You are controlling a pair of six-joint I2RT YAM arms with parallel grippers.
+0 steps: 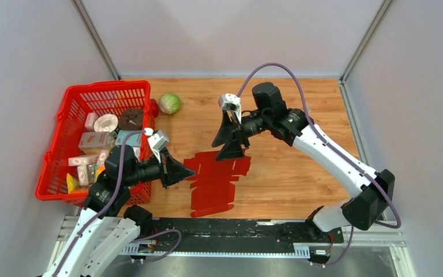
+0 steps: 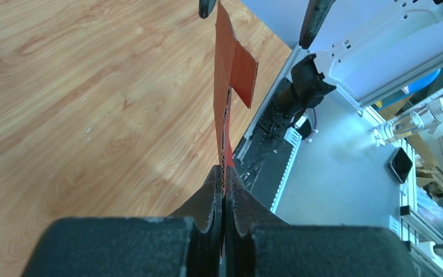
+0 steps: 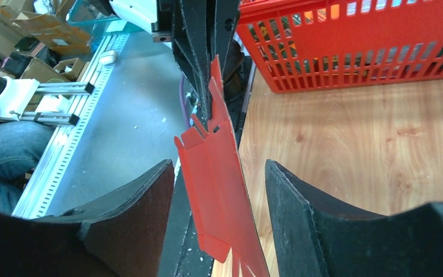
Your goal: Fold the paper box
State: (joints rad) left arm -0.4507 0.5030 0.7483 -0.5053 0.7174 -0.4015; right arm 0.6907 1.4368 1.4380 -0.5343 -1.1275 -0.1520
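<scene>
Your left tool [image 2: 224, 176] clamps the paper box [image 2: 233, 69]; your right tool [image 3: 219, 173] stands apart around it. Pulling sideways can tear it.

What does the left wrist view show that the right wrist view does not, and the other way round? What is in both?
Only the left wrist view: a dark phone-like thing on the grey surface beyond the table. Only the right wrist view: the red basket and a leg in jeans. Both: the paper box, a flat sheet held on edge by the shut left gripper, the open right gripper with a finger on either side of it, and the wooden table.
</scene>
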